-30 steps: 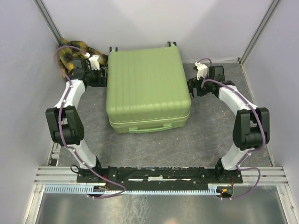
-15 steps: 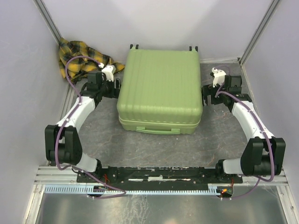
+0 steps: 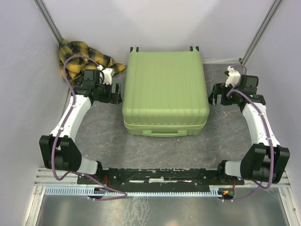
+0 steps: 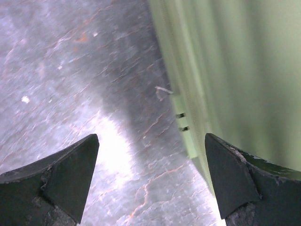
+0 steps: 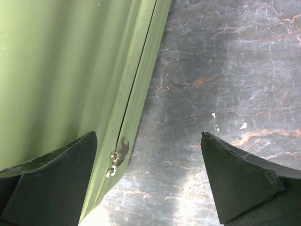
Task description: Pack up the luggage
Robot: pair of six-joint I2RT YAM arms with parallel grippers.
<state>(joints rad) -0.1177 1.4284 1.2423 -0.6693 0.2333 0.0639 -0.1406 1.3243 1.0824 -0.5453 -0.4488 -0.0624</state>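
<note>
The luggage [image 3: 164,89], a lime-green ribbed hard-shell suitcase, lies flat and closed in the middle of the table, with its wheels at the far edge and its handle toward me. My left gripper [image 3: 114,92] stands open beside its left side, apart from it. The left wrist view shows the luggage wall [image 4: 235,70] on the right and bare table between the jaws of the left gripper [image 4: 151,141]. My right gripper [image 3: 215,95] is open next to the right side. In its wrist view the luggage [image 5: 70,70] and a zip pull [image 5: 117,157] lie by the right gripper's [image 5: 149,141] left finger.
A yellow-and-dark plaid cloth [image 3: 80,54] lies bunched in the far left corner, behind the left arm. Grey walls close the table on the left, right and far sides. The dark marbled table top [image 3: 99,127] shows on either side of the suitcase.
The luggage has shifted to the right on the table. Both arms moved right with it, the left one away from the plaid cloth. The left gripper's jaws have opened wider.
</note>
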